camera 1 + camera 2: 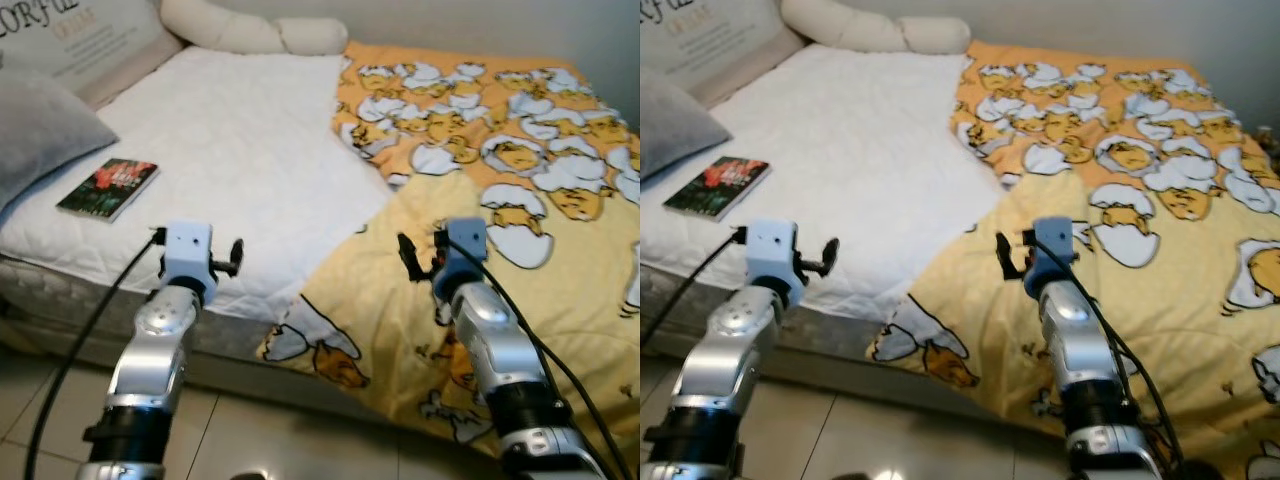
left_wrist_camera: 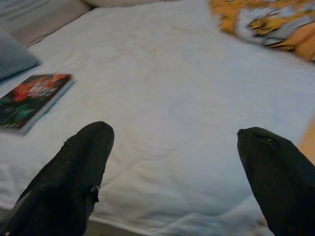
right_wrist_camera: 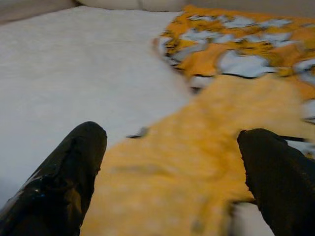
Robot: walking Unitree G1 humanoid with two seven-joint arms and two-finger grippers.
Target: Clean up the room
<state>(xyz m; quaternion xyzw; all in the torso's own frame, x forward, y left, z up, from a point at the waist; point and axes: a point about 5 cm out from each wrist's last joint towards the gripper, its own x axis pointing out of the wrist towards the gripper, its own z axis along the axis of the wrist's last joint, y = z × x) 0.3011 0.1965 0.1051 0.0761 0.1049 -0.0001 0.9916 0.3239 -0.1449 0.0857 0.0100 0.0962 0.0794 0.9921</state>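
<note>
A: Blanket (image 1: pixel 520 230), yellow with hatching chicks, covers the right half of the frame, its folded corner just beyond the right gripper (image 1: pixel 420 256), fingers spread wide.

B: And the book (image 1: pixel 108 187)?

A: Left edge of the white mattress (image 1: pixel 230 140), up-left of the left gripper (image 1: pixel 232 256), also wide open. Left arm is nearer it.

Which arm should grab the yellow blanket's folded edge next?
Right. The right gripper hovers open directly over the yellow blanket near its folded edge. The left gripper, also open, sits over bare white mattress, nearer the book.
</note>
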